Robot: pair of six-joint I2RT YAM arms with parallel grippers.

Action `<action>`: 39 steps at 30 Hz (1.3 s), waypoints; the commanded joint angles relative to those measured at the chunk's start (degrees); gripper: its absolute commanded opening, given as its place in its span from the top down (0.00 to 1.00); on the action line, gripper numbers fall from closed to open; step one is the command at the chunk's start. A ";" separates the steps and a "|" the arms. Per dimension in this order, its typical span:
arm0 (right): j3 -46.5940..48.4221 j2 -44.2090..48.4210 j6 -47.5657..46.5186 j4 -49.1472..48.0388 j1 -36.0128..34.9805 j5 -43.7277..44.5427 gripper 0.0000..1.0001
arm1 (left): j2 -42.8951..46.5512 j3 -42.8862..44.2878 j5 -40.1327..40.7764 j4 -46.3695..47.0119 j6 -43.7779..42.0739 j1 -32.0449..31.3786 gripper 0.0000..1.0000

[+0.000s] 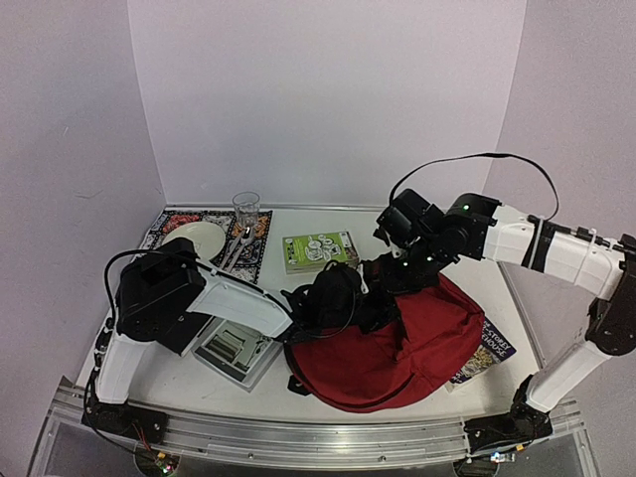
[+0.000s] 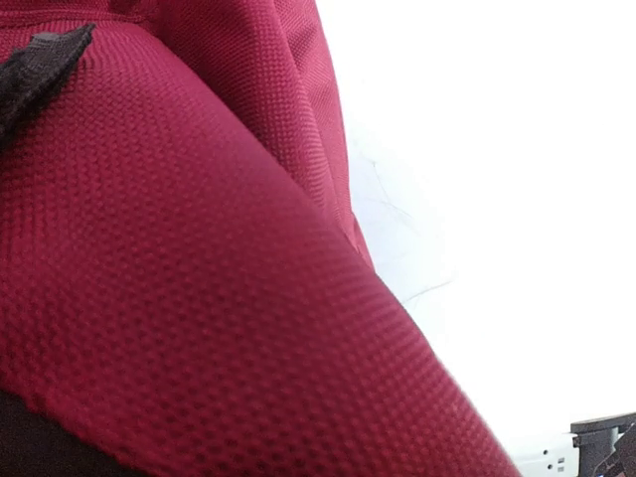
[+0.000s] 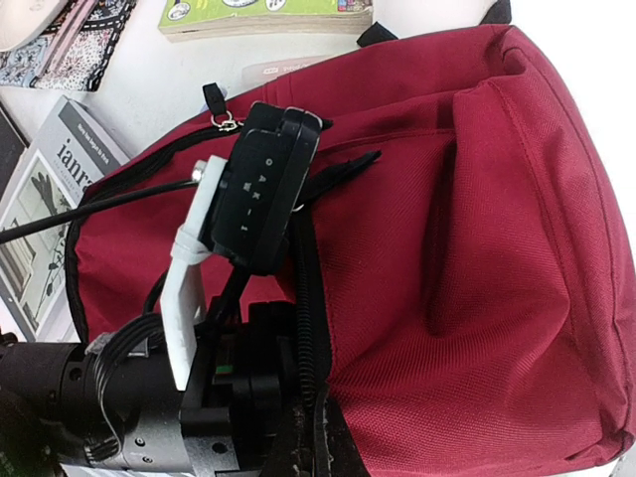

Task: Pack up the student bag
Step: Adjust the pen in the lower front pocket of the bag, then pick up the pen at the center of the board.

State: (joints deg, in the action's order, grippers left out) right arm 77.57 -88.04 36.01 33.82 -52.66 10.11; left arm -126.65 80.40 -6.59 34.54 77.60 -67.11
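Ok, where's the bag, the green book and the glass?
bag (image 1: pixel 417 343): top view, on its red side.
green book (image 1: pixel 318 250): top view, middle of its cover.
glass (image 1: pixel 245 211): top view, on its clear wall.

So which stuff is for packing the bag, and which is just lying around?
For the job: student bag; probably the green book, grey book, dark book.
Just lying about: plate, glass, cutlery, placemat.

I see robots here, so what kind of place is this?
Likely a robot test booth: plain walls box in a white table, and the left arm and right arm stand on a metal rail.
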 commanded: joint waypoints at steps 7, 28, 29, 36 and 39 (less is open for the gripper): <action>-2.37 4.75 0.68 5.57 -0.78 1.74 1.00 | 15.56 -17.16 1.98 1.92 -5.63 0.22 0.74; -2.60 8.44 2.51 16.34 0.39 7.04 1.00 | 26.55 -9.07 19.54 -43.68 -31.77 10.99 0.48; -2.54 8.28 2.45 16.20 0.41 7.15 1.00 | 25.23 -7.90 20.07 -44.72 -33.77 11.24 0.48; -3.65 8.31 2.61 16.02 0.36 7.27 1.00 | 16.34 2.29 19.96 -54.39 -41.32 12.52 0.41; -3.87 8.30 2.81 15.99 0.38 7.31 1.00 | 12.34 6.48 18.86 -58.16 -44.18 12.52 0.40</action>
State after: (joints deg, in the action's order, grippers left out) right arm 74.34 -79.83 38.36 46.47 -52.42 15.62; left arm -109.97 80.36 12.22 -15.19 40.00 -54.88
